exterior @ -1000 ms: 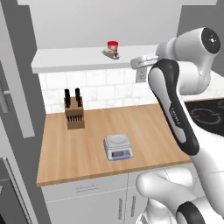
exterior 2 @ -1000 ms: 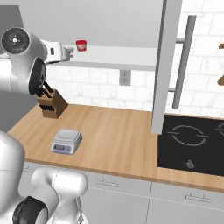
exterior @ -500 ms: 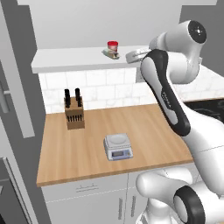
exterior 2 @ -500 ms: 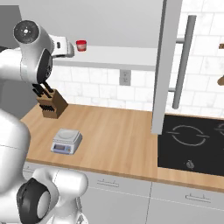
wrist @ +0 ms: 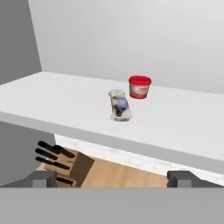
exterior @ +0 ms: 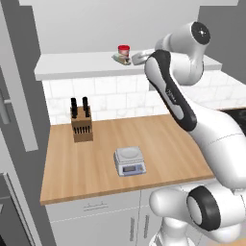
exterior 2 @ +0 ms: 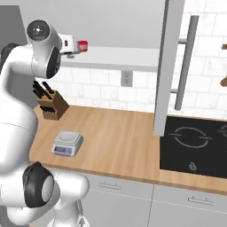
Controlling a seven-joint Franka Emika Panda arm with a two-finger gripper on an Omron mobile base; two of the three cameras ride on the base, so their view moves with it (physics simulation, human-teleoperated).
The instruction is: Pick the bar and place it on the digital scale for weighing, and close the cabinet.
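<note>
Ahead of the gripper (wrist: 111, 178), on the cabinet shelf (wrist: 52, 98), the bar (wrist: 120, 106) is seen lying flat, just before the red-lidded jar (wrist: 139, 87). The jaws are spread wide, and nothing is held or touched.

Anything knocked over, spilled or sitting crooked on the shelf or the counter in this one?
Nothing stands out. The bar lies flat on the cabinet shelf beside the upright red-lidded jar. The digital scale and knife block stand square on the counter. The gripper is open, short of the bar.
</note>
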